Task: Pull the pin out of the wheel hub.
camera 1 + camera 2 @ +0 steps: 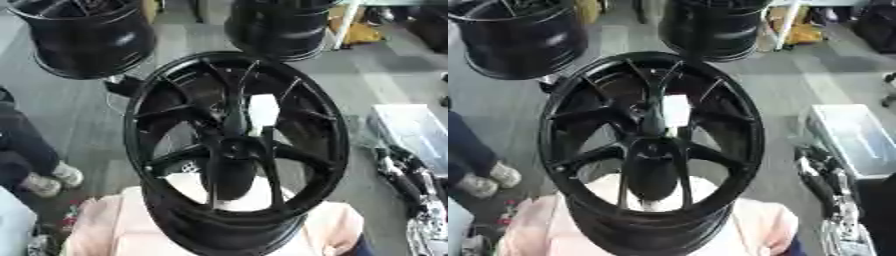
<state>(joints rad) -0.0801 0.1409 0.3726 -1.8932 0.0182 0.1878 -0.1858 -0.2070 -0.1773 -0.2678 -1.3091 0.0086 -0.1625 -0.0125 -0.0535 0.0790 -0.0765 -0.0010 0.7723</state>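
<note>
Black wheel hub (236, 150) stands centre frame on pale pink surface (96, 225), spokes facing camera. Pin not discernible. Right robot hand in view at right edge. Two more black rims (83, 37) raised above grey floor beyond.

The wheel hub (236, 150) is standing in the middle of the scene, its spoked face tilting up toward the camera and its lower rim sitting on a cloth-covered bench (96, 225) at the near edge. Behind it, two more wheels are raised above the floor (385, 80): one wheel (83, 35) at the far left, another wheel (280, 25) at the far centre. A bin (850, 135) is lying to the right of the hub. A person's legs and shoes (48, 180) are showing at the left edge, well apart from the hub.
</note>
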